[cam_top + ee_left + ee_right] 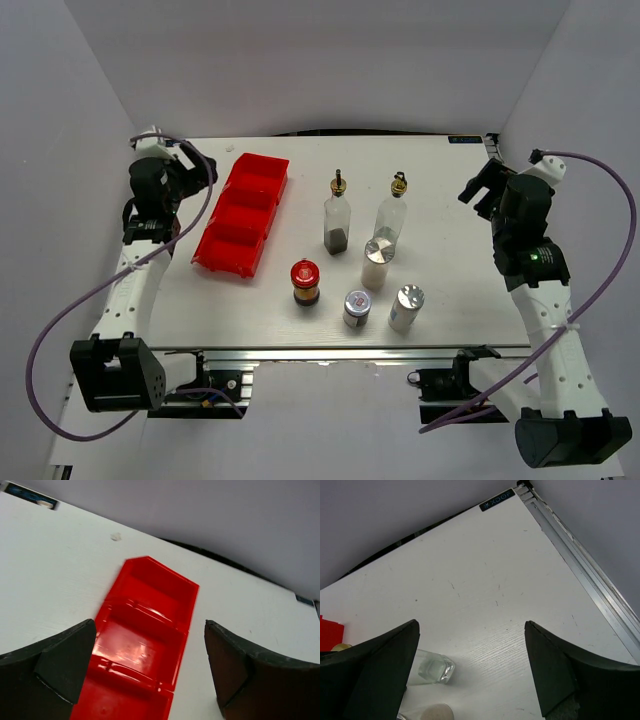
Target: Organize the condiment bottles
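- The left gripper [150,640] is open wide and holds nothing. It hangs over the far left part of the table [460,250], just left of the red tray's back end.
- The right gripper [470,645] is open wide too, and it holds nothing. It hangs over the far right side of the table.
- The tray lies on the left half of the table, a bit slanted, with its boxes in a row.
- All six bottles stand upright in the middle of the table, to the right of the tray and outside it.
- Two tall glass ones with gold tops stand at the back, side by side but apart. The dark cruet [337,222] has brown stuff at the bottom. The clear cruet [391,215] is on its right.
- The first shaker [377,264], white with a silver cap, stands just in front of the clear cruet. It is too close to tell if they touch.
- The second shaker [406,309] stands nearer the front edge, a little to the right.
- The short jar [357,309] with a silver lid stands just left of the second shaker.
- The red-lid jar [305,283] stands farther left, the one nearest the tray.
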You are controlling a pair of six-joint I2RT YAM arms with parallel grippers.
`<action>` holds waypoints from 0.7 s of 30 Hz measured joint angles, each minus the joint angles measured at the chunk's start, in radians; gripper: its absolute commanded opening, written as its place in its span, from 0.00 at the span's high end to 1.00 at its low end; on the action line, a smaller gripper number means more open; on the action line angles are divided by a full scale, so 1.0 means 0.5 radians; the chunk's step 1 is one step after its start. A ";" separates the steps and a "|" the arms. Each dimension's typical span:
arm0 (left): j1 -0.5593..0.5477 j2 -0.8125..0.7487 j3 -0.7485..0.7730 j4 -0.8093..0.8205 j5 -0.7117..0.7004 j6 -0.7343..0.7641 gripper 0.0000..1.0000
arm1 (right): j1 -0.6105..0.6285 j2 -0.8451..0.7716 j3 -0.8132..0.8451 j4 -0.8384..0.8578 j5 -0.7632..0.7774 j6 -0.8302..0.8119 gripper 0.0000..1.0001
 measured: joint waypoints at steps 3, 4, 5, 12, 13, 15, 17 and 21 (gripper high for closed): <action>-0.116 0.077 -0.001 0.011 0.143 0.078 0.02 | 0.000 -0.050 0.000 0.002 -0.037 0.011 0.11; -0.194 0.109 0.000 0.008 0.178 0.123 0.02 | 0.000 -0.056 -0.001 0.003 -0.060 0.014 0.11; -0.274 0.137 0.001 0.002 0.203 0.165 0.02 | 0.000 -0.061 -0.005 0.005 -0.087 0.014 0.11; -0.714 0.277 0.005 -0.014 0.555 0.533 0.02 | 0.000 -0.077 -0.023 0.005 -0.282 -0.034 0.11; -0.722 0.269 -0.001 0.004 0.616 0.574 0.02 | 0.000 -0.077 -0.023 0.004 -0.304 -0.045 0.11; -0.727 0.235 -0.039 0.086 0.724 0.627 0.02 | 0.000 -0.077 -0.023 0.004 -0.338 -0.066 0.11; -0.740 0.200 -0.065 0.153 0.796 0.663 0.02 | 0.000 -0.078 -0.024 0.005 -0.377 -0.085 0.11; -0.830 0.212 -0.029 0.224 0.917 0.750 0.02 | 0.000 -0.078 -0.029 0.005 -0.456 -0.114 0.11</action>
